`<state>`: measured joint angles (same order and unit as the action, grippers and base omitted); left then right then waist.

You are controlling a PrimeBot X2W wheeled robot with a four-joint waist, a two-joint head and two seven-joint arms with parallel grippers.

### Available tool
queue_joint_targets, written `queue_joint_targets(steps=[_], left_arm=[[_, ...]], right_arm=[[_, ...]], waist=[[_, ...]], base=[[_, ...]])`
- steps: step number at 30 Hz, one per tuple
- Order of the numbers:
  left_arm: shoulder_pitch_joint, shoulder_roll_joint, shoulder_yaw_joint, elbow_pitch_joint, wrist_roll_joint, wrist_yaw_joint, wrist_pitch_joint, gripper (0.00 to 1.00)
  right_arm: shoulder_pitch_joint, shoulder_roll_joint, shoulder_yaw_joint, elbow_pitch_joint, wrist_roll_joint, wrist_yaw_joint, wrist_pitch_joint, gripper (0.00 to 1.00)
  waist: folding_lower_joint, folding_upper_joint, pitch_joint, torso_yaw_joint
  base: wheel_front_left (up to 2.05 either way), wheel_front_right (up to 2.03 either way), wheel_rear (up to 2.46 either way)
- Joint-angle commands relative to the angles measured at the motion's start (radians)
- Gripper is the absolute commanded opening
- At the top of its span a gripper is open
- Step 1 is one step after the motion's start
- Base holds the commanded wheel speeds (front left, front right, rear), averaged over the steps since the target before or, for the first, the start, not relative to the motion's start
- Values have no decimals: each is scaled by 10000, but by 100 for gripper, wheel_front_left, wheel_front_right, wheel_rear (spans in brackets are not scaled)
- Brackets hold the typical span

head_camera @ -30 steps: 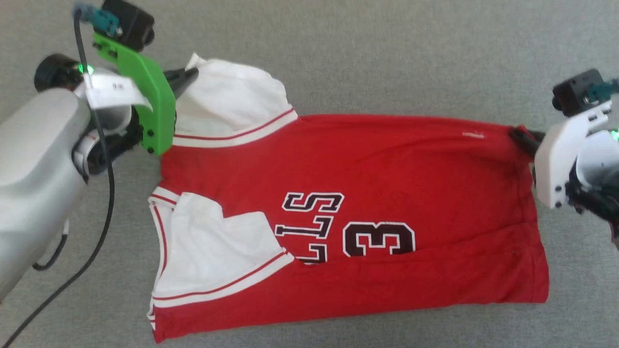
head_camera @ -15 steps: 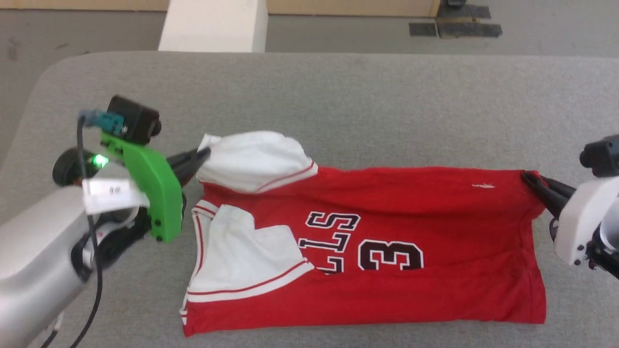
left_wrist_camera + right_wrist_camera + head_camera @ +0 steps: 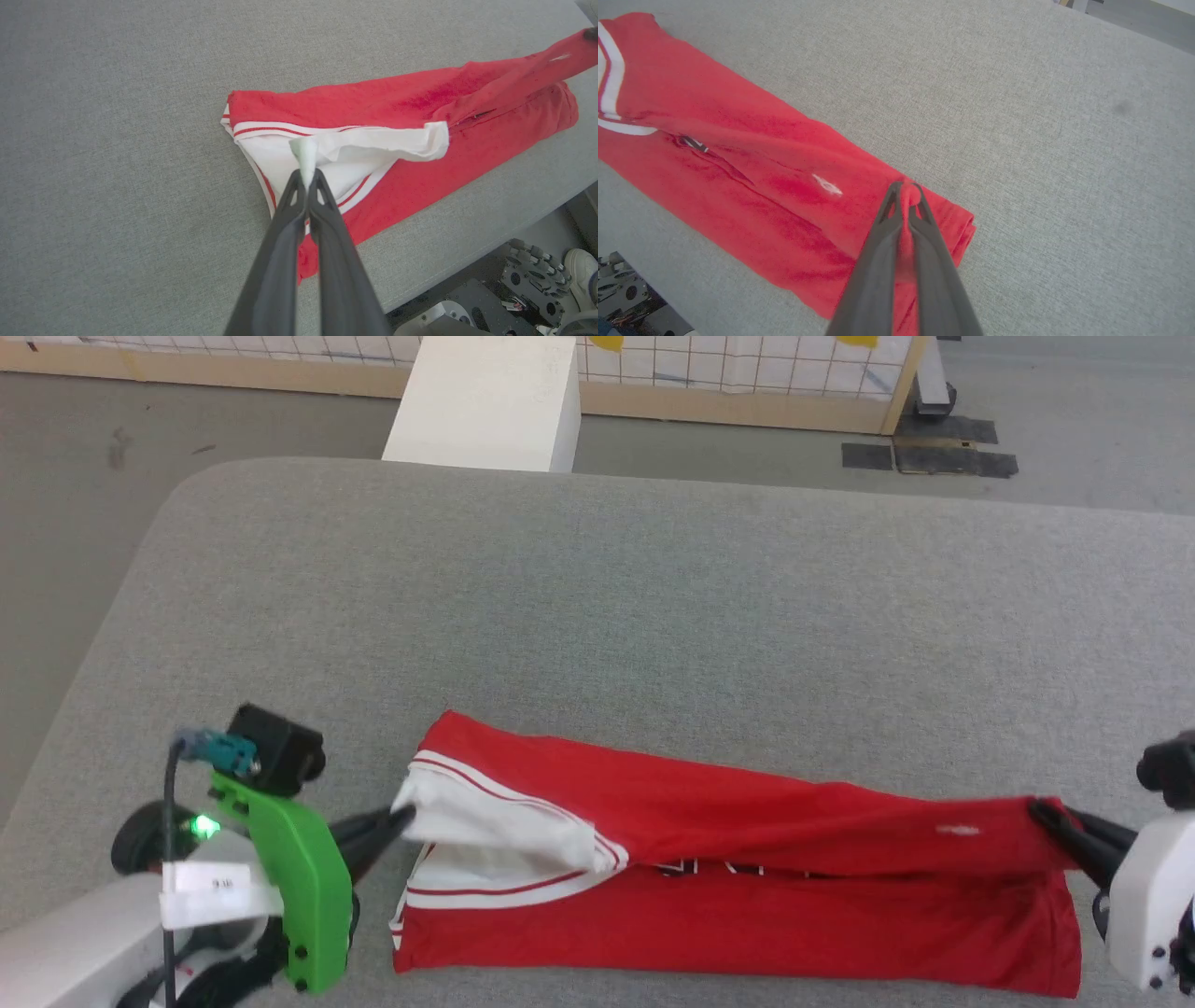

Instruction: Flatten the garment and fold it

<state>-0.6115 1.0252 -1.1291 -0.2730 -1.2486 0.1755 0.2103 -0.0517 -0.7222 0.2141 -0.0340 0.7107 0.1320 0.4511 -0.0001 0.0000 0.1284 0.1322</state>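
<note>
- Red jersey (image 3: 747, 933), doubled on grey padded table (image 3: 653, 616); long axis runs from my left claw (image 3: 403, 817) to my right claw (image 3: 1038, 810).
- Left claw: pinching white sleeve (image 3: 495, 821) tip.
- Right claw: pinching red hem corner (image 3: 1013, 814).

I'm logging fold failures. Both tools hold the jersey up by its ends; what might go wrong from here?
The left tool pinches just a tip of the white sleeve; it may slip free.
The right tool holds a small bunch of the garment, so the lifted edge could land crooked.
The garment's near edge lies close to the table edge; further pulling might drag it off.
</note>
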Motion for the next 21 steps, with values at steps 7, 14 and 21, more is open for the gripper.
queue_joint_targets(steps=[7,14,21], left_arm=[[594,134,-563,-78,60,66,292,0],[704,-284,-856,596,431,-95,323,0],[749,-778,-832,1170,558,-154,-25,100]], right_arm=[[688,-284,90,-257,59,-13,272,0],[594,-312,633,-74,-157,-13,319,0],[334,-197,808,151,-6,-13,415,100]], waist=[[1,0,76,20],[1,0,293,-25],[1,0,194,-44]], base=[[0,0,0],[0,0,0],[0,0,0]])
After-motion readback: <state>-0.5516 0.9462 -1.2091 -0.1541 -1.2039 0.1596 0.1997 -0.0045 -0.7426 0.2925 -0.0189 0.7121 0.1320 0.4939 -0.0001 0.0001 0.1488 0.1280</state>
